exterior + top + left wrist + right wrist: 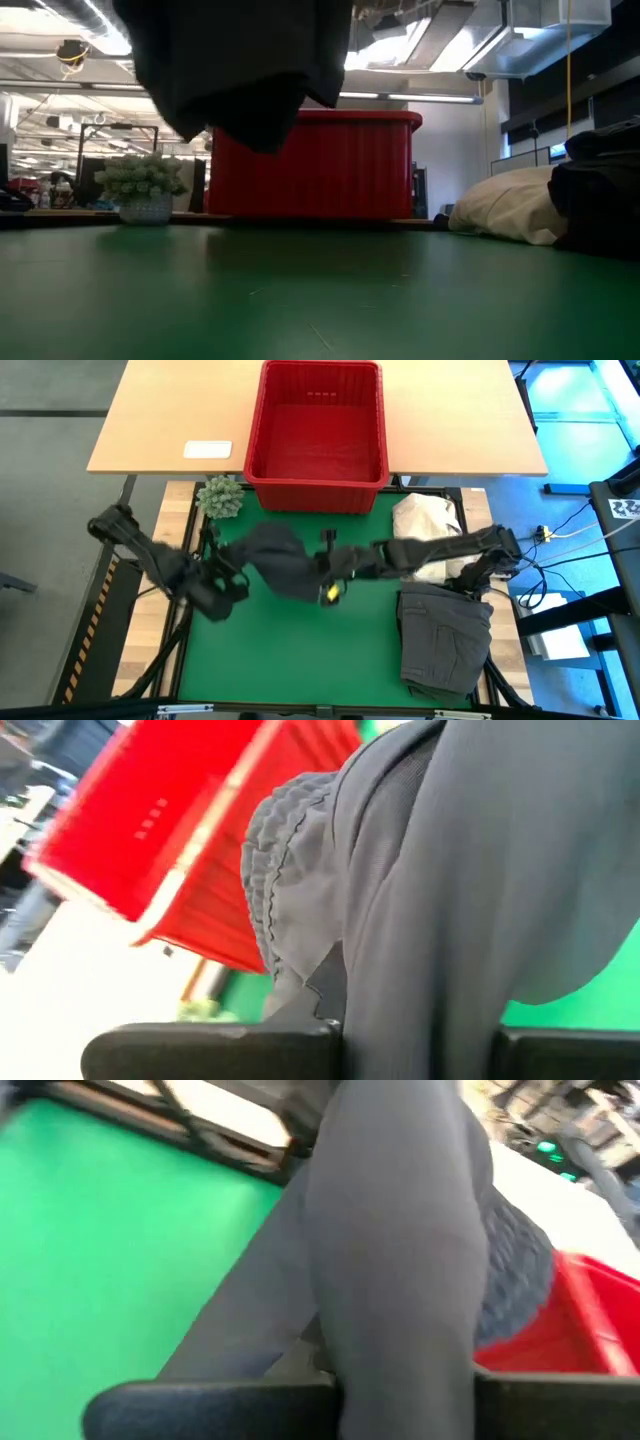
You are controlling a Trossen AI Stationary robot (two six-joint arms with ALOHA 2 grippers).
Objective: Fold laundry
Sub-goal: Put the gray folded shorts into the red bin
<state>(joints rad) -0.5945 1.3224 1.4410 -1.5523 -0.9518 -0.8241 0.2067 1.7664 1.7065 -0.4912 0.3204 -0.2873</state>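
A dark grey garment (pixel 280 560) of the laundry hangs in the air between my two grippers, above the green mat (pixel 300 650). In the low view its lower edge (pixel 250 100) is clear of the mat. My left gripper (pixel 238 582) is shut on its left side and my right gripper (pixel 325 565) on its right side. A gathered elastic band (pixel 270 890) shows in the left wrist view. Another dark grey garment (pixel 445 635) lies folded flat on the mat's near right corner. My left gripper pinches the garment's cloth (pixel 420 1020) between its two fingers (pixel 210 1050), close to the gathered band. Folds run out from the jaws, so several layers seem caught. The cloth is lifted clear of the mat. My right gripper pinches a bunched fold of the garment (pixel 400 1370) between its two fingers (pixel 210 1405). The cloth runs away from the jaws in smooth folds toward the gathered band (pixel 515 1280). It hangs clear of the mat.
A red plastic basket (pixel 315 435) stands at the far edge, behind the mat. A small potted plant (pixel 220 495) stands at the far left and a cream-white cloth heap (pixel 425 520) lies at the far right. Bare mat lies in the near middle.
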